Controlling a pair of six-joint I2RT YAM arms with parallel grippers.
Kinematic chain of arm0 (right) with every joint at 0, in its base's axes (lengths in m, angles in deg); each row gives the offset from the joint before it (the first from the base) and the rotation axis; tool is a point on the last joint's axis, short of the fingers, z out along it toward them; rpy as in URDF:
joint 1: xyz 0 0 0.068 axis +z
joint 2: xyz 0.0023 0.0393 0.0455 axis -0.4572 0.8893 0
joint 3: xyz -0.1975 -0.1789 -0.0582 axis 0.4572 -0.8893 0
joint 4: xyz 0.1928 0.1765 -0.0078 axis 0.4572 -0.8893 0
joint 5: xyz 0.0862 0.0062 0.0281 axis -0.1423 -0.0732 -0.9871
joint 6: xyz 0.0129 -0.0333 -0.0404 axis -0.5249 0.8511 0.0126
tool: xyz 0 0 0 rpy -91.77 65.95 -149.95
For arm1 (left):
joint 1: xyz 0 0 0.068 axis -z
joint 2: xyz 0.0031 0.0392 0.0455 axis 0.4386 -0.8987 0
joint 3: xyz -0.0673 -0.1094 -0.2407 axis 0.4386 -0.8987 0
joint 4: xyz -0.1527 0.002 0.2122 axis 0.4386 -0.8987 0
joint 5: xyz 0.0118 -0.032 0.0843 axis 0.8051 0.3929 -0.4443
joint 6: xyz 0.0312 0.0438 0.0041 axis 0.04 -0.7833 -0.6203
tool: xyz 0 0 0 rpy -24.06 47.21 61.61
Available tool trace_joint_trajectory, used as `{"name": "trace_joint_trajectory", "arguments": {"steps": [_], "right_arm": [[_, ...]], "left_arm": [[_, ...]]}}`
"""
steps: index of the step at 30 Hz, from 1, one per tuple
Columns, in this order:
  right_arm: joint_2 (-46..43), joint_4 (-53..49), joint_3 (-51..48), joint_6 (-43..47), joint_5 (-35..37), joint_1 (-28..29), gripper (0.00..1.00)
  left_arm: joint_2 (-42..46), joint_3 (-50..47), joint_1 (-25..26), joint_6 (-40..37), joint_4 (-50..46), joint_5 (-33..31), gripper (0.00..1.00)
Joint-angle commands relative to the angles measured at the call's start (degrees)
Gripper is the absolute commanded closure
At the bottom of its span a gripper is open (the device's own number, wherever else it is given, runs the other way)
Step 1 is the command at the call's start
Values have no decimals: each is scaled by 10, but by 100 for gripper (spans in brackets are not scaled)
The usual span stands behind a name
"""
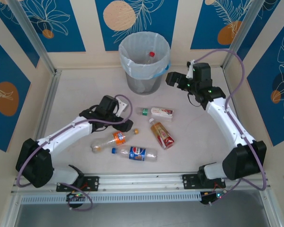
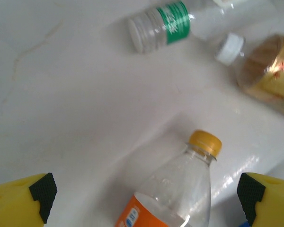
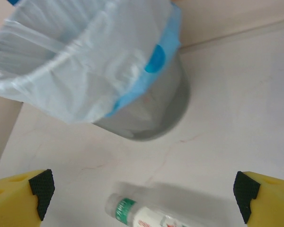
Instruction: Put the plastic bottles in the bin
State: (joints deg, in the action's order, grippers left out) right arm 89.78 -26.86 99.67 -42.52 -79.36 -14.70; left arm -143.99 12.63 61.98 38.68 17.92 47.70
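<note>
my left pincer (image 2: 146, 196) is spread wide over the neck of the orange-label bottle (image 2: 173, 189), gripping nothing. my right pincer (image 3: 144, 195) is spread wide and empty, just right of the bin (image 1: 142, 84) at the far middle. a red-capped bottle (image 1: 151, 55) sits in the bin. the green-capped bottle (image 1: 157, 112), brown bottle (image 1: 163, 135) and blue-label bottle (image 1: 136, 153) lie mid-table.
</note>
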Motion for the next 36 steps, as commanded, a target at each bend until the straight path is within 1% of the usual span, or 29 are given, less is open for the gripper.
{"name": "trace_joint_trajectory", "arguments": {"steps": [1,5,8,11,13,16,20,26,30,36], "right_arm": [[-50,47,-58,-41,22,-16,0],[-73,58,-97,-53,24,-34,0],[-76,53,-104,-53,24,-41,0],[-77,51,-107,-51,23,-44,0],[-77,52,-108,-51,23,-46,0],[-77,54,-111,-52,22,-49,0],[-76,54,-114,-55,22,-52,0],[-74,54,-118,-55,22,-57,0],[-71,50,-119,-55,21,-59,0],[-71,48,-120,-51,22,-63,0]], "left_arm": [[-40,35,22,-26,-83,-50,1],[-95,74,55,-52,-102,-50,1],[-122,86,79,-86,-98,-45,1],[-151,97,91,-112,-94,-59,1],[-176,115,93,-125,-98,-57,3],[-212,144,99,-145,-104,-44,9],[-249,165,109,-169,-104,-59,12],[-301,194,118,-201,-125,-86,21],[-313,198,118,-210,-121,-80,35],[-299,182,118,-221,-90,-101,48]]}}
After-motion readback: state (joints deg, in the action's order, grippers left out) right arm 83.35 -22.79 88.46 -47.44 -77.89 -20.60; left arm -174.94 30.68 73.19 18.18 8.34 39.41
